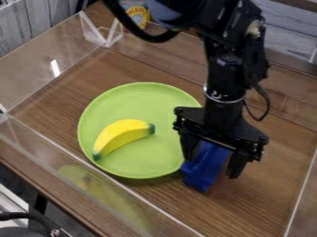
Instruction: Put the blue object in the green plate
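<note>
The blue object is a ridged deep-blue block lying on the wooden table just right of the green plate, its near end by the plate's rim. My black gripper points straight down over the block's middle, with its fingers on either side of the block. I cannot tell whether the fingers press on it. A yellow banana lies in the plate, left of centre.
Clear acrylic walls box in the wooden table. A clear stand and a yellow-and-blue item sit at the back. Black cables lie at the bottom left corner.
</note>
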Tool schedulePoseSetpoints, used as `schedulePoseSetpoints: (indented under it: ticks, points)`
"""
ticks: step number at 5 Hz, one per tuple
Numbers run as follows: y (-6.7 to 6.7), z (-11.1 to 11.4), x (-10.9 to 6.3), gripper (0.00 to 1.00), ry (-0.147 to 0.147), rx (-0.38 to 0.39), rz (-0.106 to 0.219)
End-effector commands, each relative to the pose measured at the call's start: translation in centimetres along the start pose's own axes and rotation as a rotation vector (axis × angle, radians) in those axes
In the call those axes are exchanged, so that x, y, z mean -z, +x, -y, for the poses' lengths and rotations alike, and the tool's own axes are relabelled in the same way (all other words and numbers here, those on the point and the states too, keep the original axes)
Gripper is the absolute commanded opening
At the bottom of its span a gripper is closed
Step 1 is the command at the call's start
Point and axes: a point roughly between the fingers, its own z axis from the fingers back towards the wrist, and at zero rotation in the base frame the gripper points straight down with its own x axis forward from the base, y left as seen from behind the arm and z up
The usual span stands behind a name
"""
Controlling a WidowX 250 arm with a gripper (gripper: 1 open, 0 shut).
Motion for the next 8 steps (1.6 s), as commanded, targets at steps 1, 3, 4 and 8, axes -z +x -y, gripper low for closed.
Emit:
schedulePoseSetpoints:
  ticks: [1,3,4,8]
  points:
    - [0.3,0.2,-0.3,1.00,0.001,0.008,0.029]
    - [0.5,0.1,0.1,1.00,0.007,0.006,0.041]
    - [0.6,0.1,0.2,1.00,0.007,0.008,0.047]
    - [0.7,-0.2,1.5,1.00,0.009,-0.012,0.052]
